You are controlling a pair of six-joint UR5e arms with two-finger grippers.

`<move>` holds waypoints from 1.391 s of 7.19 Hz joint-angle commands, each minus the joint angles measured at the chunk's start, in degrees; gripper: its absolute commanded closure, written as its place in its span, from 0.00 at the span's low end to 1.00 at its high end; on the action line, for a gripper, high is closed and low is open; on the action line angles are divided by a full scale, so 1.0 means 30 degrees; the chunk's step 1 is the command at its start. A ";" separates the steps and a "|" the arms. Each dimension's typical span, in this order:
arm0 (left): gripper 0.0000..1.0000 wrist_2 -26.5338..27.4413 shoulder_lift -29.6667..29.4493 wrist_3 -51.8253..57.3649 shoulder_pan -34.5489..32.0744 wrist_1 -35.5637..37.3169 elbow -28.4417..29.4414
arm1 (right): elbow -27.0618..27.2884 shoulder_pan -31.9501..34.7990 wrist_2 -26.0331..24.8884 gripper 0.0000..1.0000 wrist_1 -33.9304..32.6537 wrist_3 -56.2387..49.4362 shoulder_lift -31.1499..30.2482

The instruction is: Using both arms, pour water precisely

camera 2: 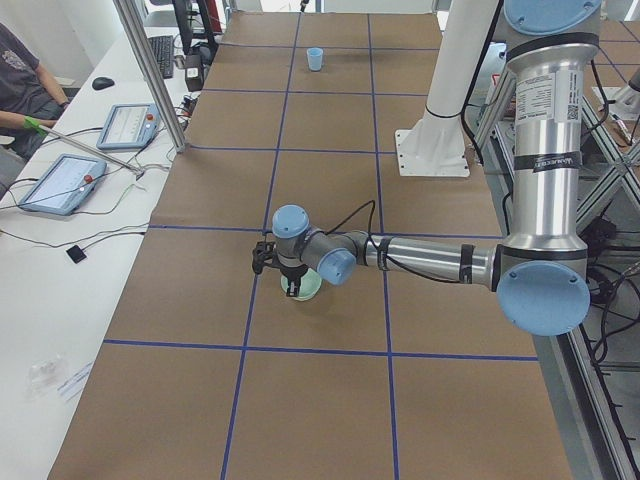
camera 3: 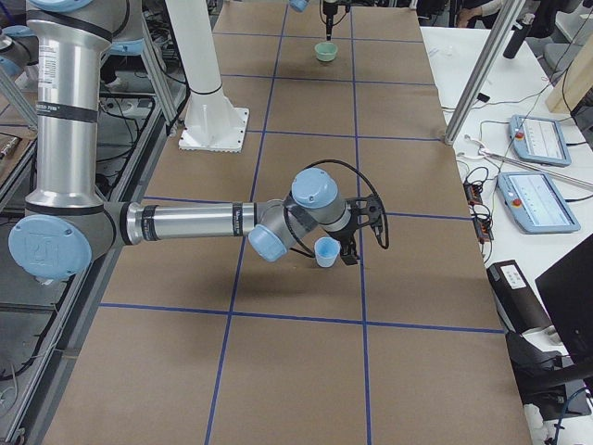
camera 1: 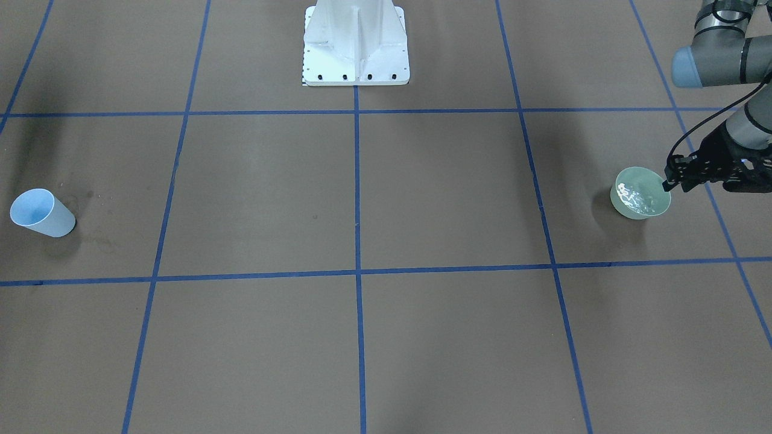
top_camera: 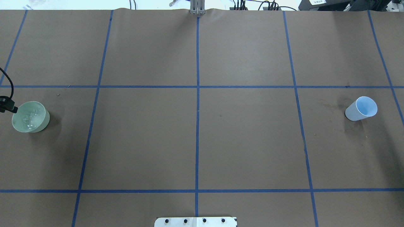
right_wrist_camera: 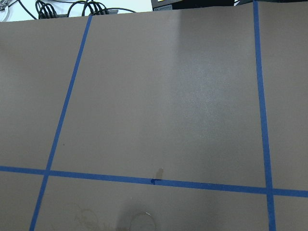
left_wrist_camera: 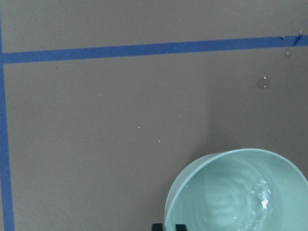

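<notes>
The water shows only as whitish glints and ripples in the bottom of a pale green bowl. The bowl stands on the brown table near its end on the robot's left.

The left gripper sits at the bowl's rim on the side away from the table's middle. Its black fingertips just reach that rim in the wrist view. I cannot tell whether it is clamped on the rim or merely touching it. The left arm reaches in low from that end.

A small droplet lies on the table near a blue tape line.

Well apart, near the opposite end, sits a light blue cup. The right arm stretches toward it, and the right gripper is well above the table. How far it is open cannot be told.

The tape-gridded table runs between the two vessels, with the white pedestal at the robot's edge. Across the table, metal posts stand at its far edge. Beyond them are tablets and a seated person.
</notes>
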 commanded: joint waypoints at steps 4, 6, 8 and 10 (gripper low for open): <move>0.00 -0.1819 -0.0060 0.8465 -0.6082 0.4486 -0.2598 | -0.0499 0.0089 -0.0067 0.01 -0.3393 -0.1708 0.0003; 0.00 -0.1729 -0.0412 1.1482 -0.7292 0.7055 -0.1755 | -0.0471 0.1198 -0.0067 0.01 -0.9148 -0.6674 0.1606; 0.00 -0.1935 -0.0501 1.1400 -0.7296 0.7120 -0.0171 | -0.0412 0.1788 -0.0096 0.01 -1.2977 -0.9477 0.2580; 0.00 -0.1964 -0.0529 1.1223 -0.7296 0.7092 0.0797 | -0.0469 0.1790 0.0544 0.01 -1.3164 -0.9485 0.2290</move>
